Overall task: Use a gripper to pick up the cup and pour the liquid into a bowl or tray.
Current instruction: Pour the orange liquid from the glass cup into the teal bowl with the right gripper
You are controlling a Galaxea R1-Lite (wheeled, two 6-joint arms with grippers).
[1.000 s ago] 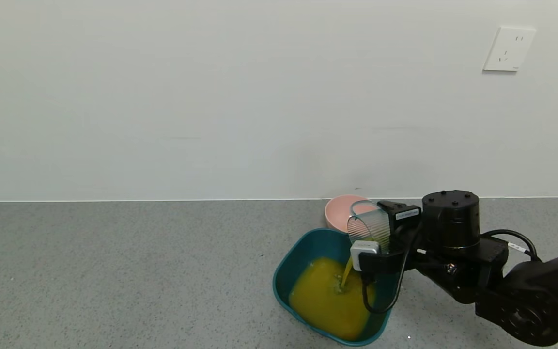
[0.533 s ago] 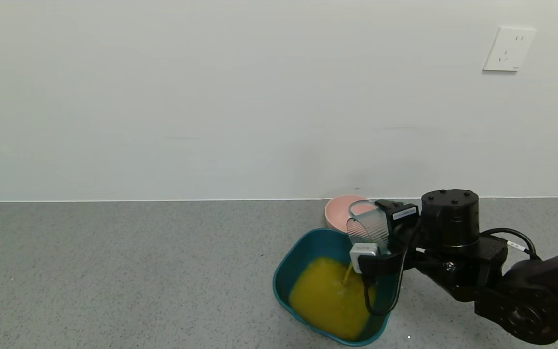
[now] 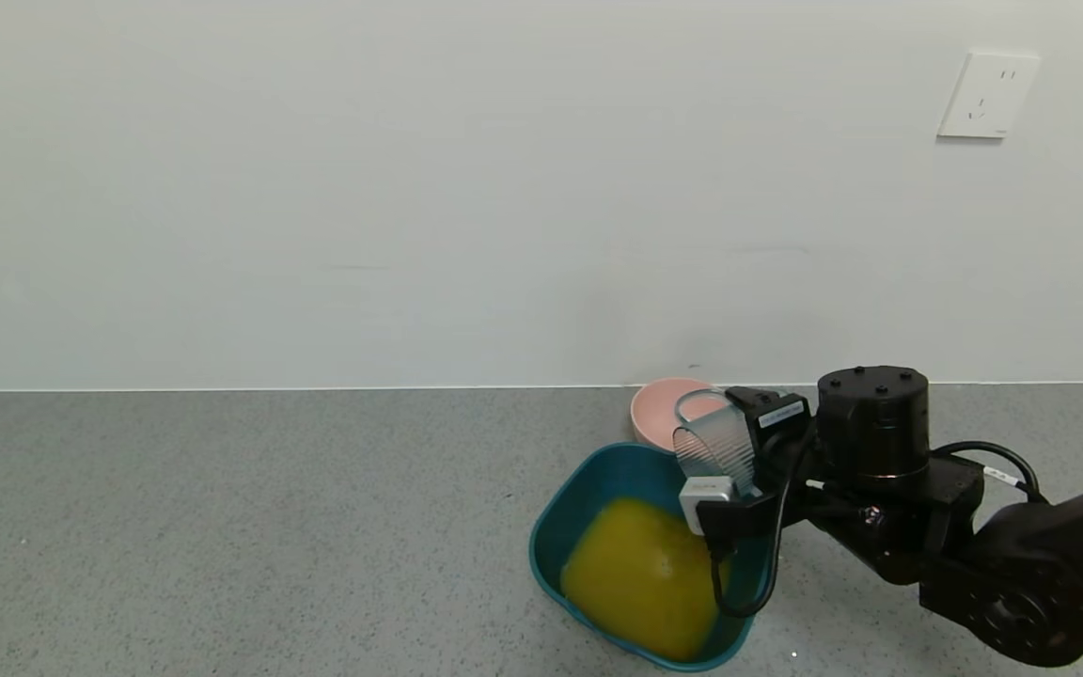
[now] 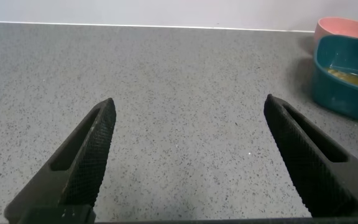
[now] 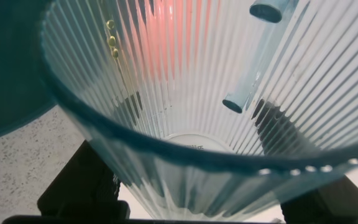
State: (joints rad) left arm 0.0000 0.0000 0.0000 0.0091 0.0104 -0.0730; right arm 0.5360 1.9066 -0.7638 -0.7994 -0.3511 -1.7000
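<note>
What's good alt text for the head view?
The right gripper holds the tipped ribbed cup over a teal tub pooled with orange liquid. A pink bowl sits behind on the grey counter.

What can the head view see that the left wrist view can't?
Only the head view shows the right gripper holding the tilted cup over the tub, and a wall socket. Only the left wrist view shows the left gripper, its fingers spread above bare counter. Both show the teal tub of orange liquid and the pink bowl.
</note>
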